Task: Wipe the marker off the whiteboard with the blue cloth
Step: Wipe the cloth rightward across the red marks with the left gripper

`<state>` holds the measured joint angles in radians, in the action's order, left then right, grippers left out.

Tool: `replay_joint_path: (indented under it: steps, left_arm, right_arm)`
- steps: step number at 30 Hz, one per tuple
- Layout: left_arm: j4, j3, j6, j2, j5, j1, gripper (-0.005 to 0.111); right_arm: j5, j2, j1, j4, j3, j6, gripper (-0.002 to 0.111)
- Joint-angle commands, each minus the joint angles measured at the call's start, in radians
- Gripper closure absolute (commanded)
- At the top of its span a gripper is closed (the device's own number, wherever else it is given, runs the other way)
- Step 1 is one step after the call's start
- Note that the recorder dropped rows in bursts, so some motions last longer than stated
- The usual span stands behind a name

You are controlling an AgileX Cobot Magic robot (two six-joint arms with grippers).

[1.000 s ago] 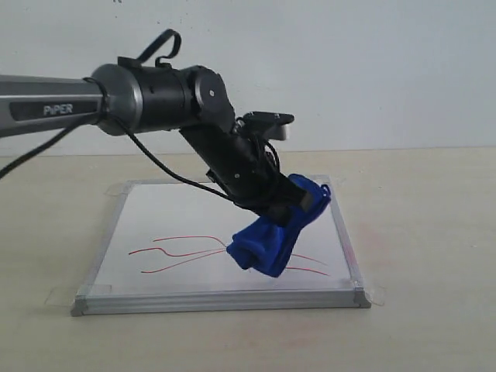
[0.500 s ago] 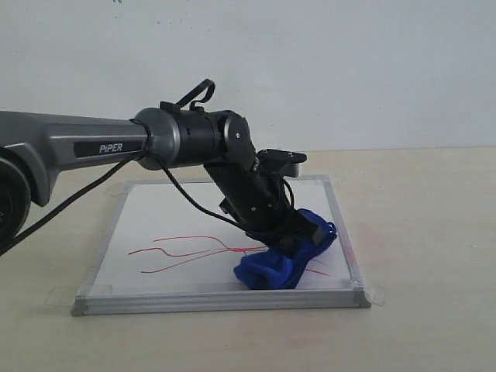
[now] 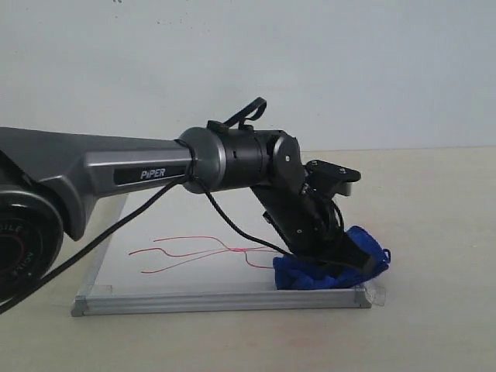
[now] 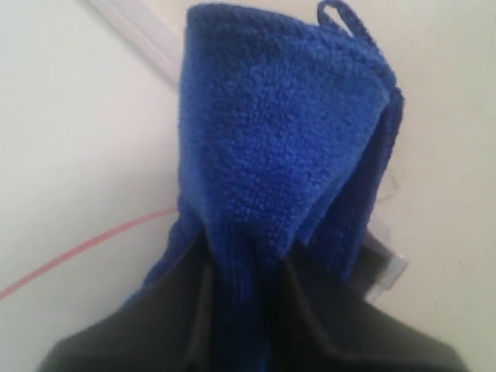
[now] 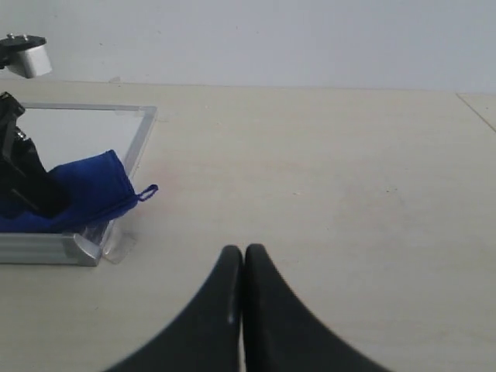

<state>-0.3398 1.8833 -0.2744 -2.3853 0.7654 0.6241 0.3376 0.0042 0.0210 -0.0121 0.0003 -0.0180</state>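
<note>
Left gripper point(image 4: 246, 310) jaws are pinching the blue cloth point(image 3: 370, 249), their tips buried in its folds. The cloth, bunched and deep blue, is pressing on the whiteboard point(image 3: 217, 299) at its near-right corner, overhanging the frame and hiding the right end of the marker point(image 4: 85, 249). Right gripper point(image 5: 244, 260) jaws are sitting closed together, empty, above the tabletop point(image 5: 349, 194).

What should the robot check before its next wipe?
1. Cloth gripped: ok, the left gripper is shut on the blue cloth.
2. Cloth on the whiteboard: ok, it rests at the near right corner.
3. Cloth inside the board's edge: not ok, a bit hangs over that corner.
4. Red marker lines gone: not ok, several show.
5. Right gripper out of the way: ok, shut, off the board.
</note>
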Motion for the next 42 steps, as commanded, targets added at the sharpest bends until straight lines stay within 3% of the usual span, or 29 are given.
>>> replay_joint_path:
  steps: [1, 7, 13, 17, 23, 30, 32, 33, 37, 40, 42]
  left_arm:
    - [-0.045, 0.026, 0.001, -0.025, 0.042, 0.051, 0.103]
    - [0.093, 0.037, 0.095, -0.027, 0.024, 0.012, 0.103]
    - [0.451, 0.037, 0.340, -0.012, 0.109, -0.127, 0.103]
    - [0.301, 0.037, 0.274, -0.004, 0.124, -0.141, 0.103]
    - [0.018, 0.037, 0.110, -0.067, 0.019, -0.007, 0.103]
    - [-0.111, 0.037, 0.032, -0.081, -0.073, 0.072, 0.103]
    - [-0.048, 0.037, 0.035, -0.078, -0.078, 0.074, 0.103]
    - [0.055, 0.037, 0.077, -0.078, -0.068, 0.057, 0.103]
    - [0.453, 0.037, 0.410, -0.078, 0.009, -0.031, 0.103]
    - [0.493, 0.037, 0.424, -0.051, 0.055, -0.112, 0.103]
    - [0.481, 0.037, 0.424, -0.022, 0.037, -0.116, 0.103]
  right_arm:
    - [-0.004, -0.004, -0.006, -0.003, 0.000, -0.003, 0.108]
    - [-0.004, -0.004, -0.006, -0.003, 0.000, -0.003, 0.108]
    - [-0.004, -0.004, -0.006, -0.003, 0.000, -0.003, 0.108]
    - [-0.004, -0.004, -0.006, -0.003, 0.000, -0.003, 0.108]
    - [-0.004, -0.004, -0.006, -0.003, 0.000, -0.003, 0.108]
    - [-0.004, -0.004, -0.006, -0.003, 0.000, -0.003, 0.108]
    - [-0.004, -0.004, -0.006, -0.003, 0.000, -0.003, 0.108]
    - [-0.004, -0.004, -0.006, -0.003, 0.000, -0.003, 0.108]
    - [-0.004, -0.004, -0.006, -0.003, 0.000, -0.003, 0.108]
    - [-0.004, -0.004, -0.006, -0.003, 0.000, -0.003, 0.108]
    - [-0.004, -0.004, -0.006, -0.003, 0.000, -0.003, 0.108]
